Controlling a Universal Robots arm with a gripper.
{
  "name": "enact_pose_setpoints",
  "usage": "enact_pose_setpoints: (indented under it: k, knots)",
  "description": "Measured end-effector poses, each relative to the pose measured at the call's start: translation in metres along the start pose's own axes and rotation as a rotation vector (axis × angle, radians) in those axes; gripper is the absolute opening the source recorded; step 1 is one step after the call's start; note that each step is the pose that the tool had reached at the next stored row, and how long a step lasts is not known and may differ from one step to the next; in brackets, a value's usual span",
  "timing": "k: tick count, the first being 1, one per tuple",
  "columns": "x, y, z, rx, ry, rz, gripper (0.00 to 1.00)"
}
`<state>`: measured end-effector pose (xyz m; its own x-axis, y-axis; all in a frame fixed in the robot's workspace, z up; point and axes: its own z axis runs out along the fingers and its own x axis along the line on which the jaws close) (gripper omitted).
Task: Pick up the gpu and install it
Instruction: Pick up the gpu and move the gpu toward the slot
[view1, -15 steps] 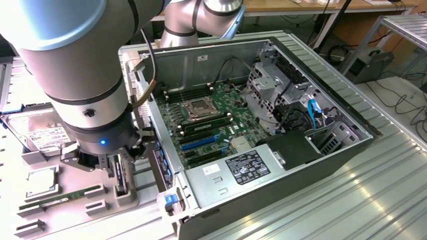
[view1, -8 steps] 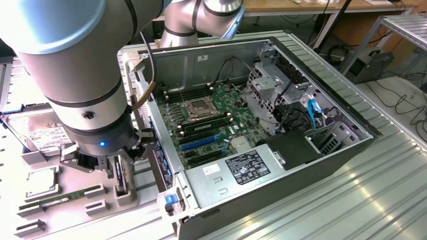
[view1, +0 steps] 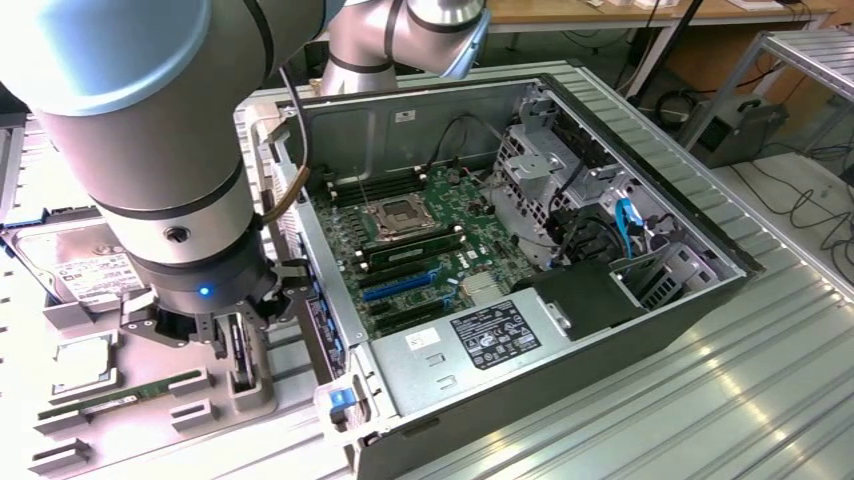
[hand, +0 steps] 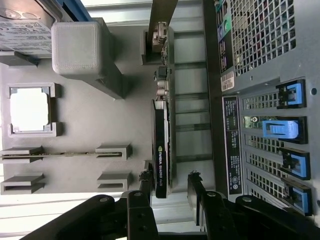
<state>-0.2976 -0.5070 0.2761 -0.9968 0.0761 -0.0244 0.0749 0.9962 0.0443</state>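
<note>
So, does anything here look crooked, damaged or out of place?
Nothing stands out. The graphics card stands straight on its edge in the gray tray. The RAM stick and the processor sit in their own holders. The open gripper straddles the card's end.

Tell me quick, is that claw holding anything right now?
Gripper: open, holding nothing, straddling one end of the gpu.
</note>
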Motion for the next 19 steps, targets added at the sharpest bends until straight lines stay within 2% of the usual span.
enact_pose_setpoints:
  k: [12, 19]
  knots:
    - [0.001, 0.0002, 0.0024, -0.0001, 0.0, 0.0, 0.42]
    - [0.0028, 0.0031, 0.0031, 0.0001, 0.0, 0.0, 0.42]
